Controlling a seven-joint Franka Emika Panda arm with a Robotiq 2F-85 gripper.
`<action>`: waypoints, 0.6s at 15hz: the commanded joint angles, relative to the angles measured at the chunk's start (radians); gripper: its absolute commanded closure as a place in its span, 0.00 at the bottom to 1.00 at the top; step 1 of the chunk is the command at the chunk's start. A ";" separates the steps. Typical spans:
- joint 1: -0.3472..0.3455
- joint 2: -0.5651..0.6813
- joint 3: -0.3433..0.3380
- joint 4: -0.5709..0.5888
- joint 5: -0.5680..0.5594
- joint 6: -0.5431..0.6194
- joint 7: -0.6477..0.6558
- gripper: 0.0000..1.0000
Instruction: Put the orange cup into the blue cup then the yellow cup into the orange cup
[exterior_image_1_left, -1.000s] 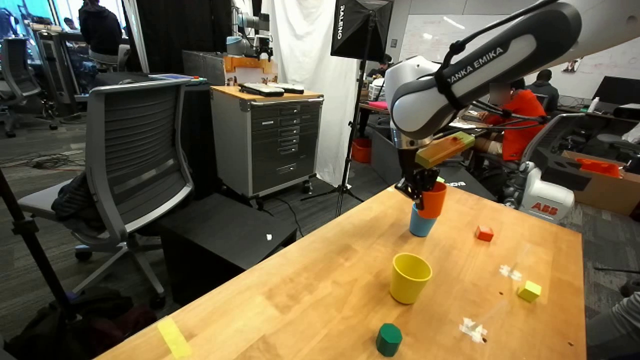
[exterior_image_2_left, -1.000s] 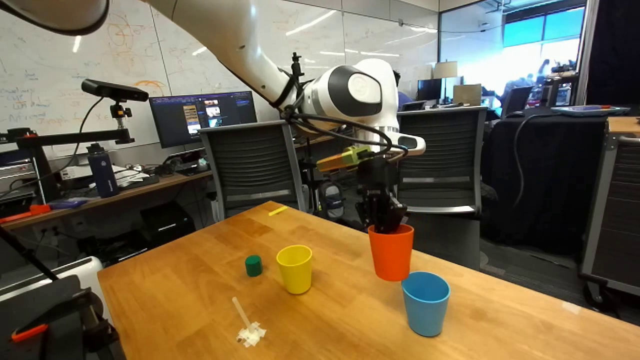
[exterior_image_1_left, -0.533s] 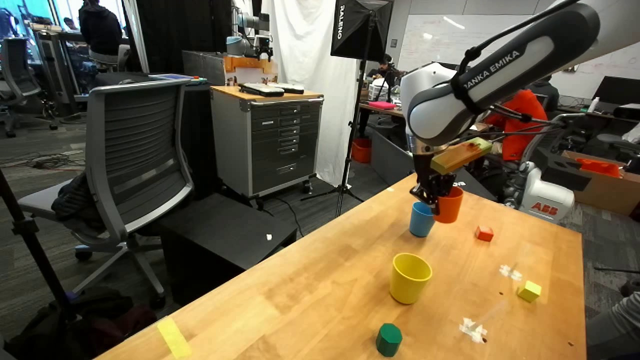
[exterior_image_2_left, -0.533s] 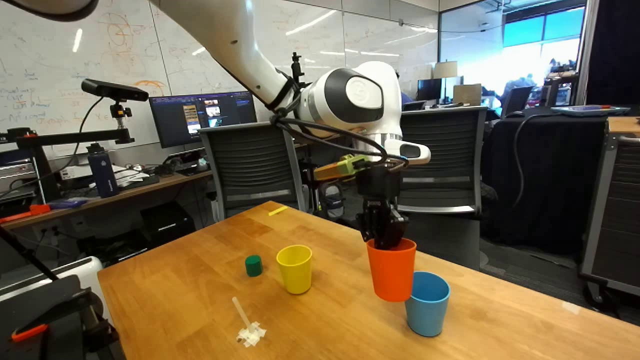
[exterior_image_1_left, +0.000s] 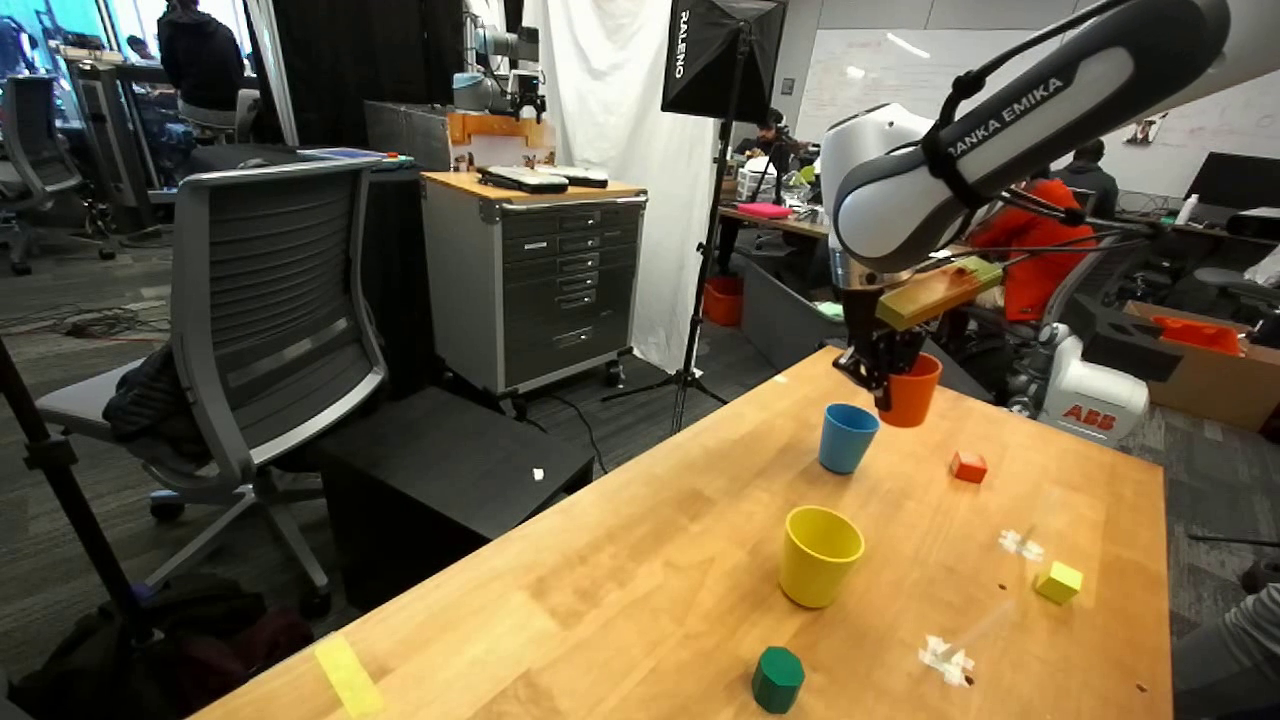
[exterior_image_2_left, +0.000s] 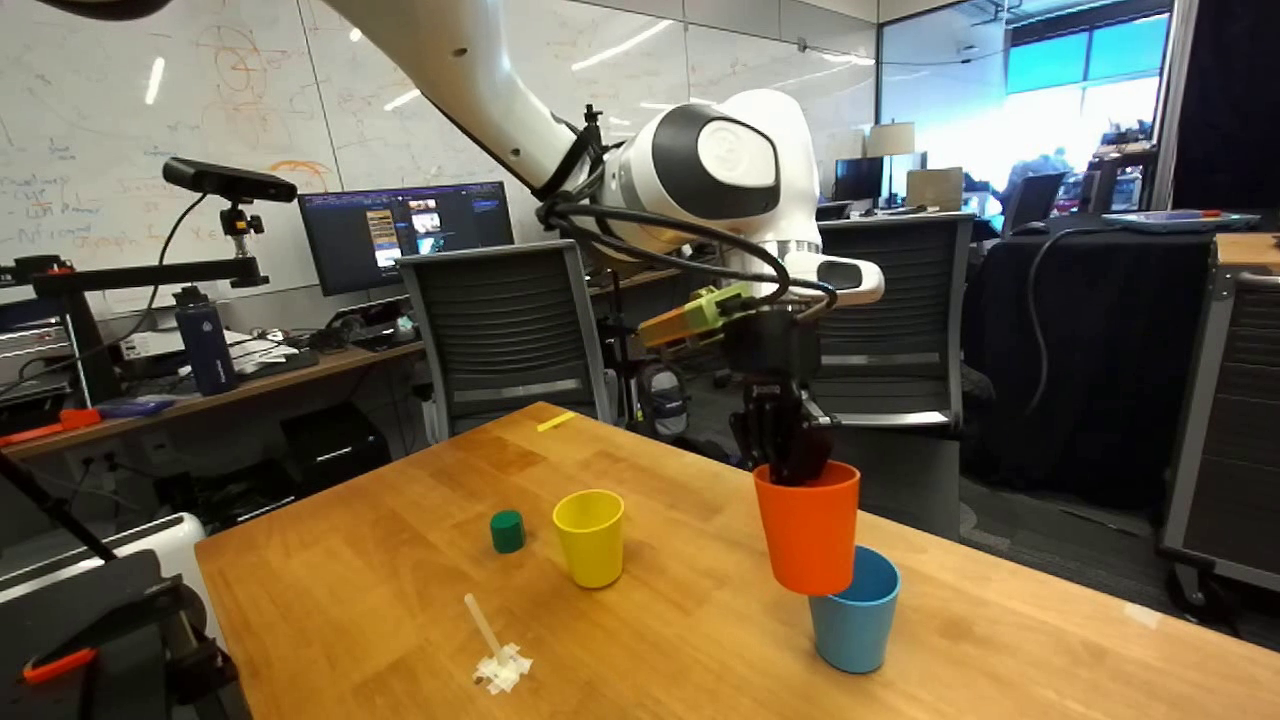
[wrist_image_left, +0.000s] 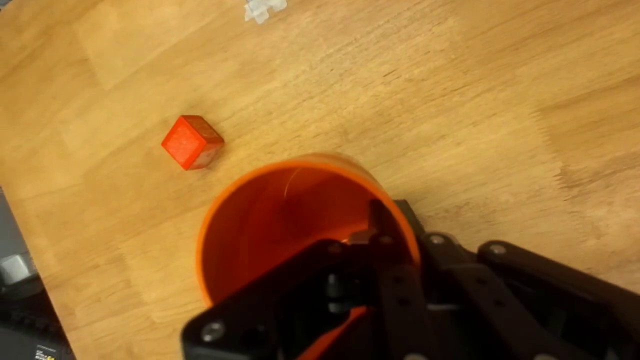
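Note:
My gripper (wrist_image_left: 397, 216) is shut on the wall of the orange cup (wrist_image_left: 280, 215), one finger inside the rim and one outside. The orange cup hangs upright above the table in both exterior views. The blue cup (exterior_image_1_left: 847, 440) stands upright on the wood, mouth up. In an exterior view the held cup shows to the right of the blue cup, a little higher; in an exterior view it covers part of the rim of the blue cup (exterior_image_2_left: 855, 635). The wrist view does not show the blue cup. Farther off, the yellow cup (exterior_image_2_left: 590, 550) stands upright and empty.
A small red block (wrist_image_left: 187, 142) lies on the table beside the held cup. Also on the wood are a yellow block (exterior_image_1_left: 1058, 582), a green cylinder (exterior_image_1_left: 778, 680) and white tape patches (exterior_image_1_left: 945, 660). A grey chair (exterior_image_2_left: 880, 320) stands beyond the table edge.
Still gripped, the orange cup has shifted rightward in both exterior views. It dipped at first, then rose slightly. The blue and yellow cups have stayed in place.

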 joint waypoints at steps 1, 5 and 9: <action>0.000 -0.016 -0.001 0.011 -0.013 0.012 0.021 0.99; -0.005 -0.003 0.001 0.055 -0.005 0.010 0.028 0.99; -0.009 0.015 0.002 0.101 -0.004 0.006 0.033 0.99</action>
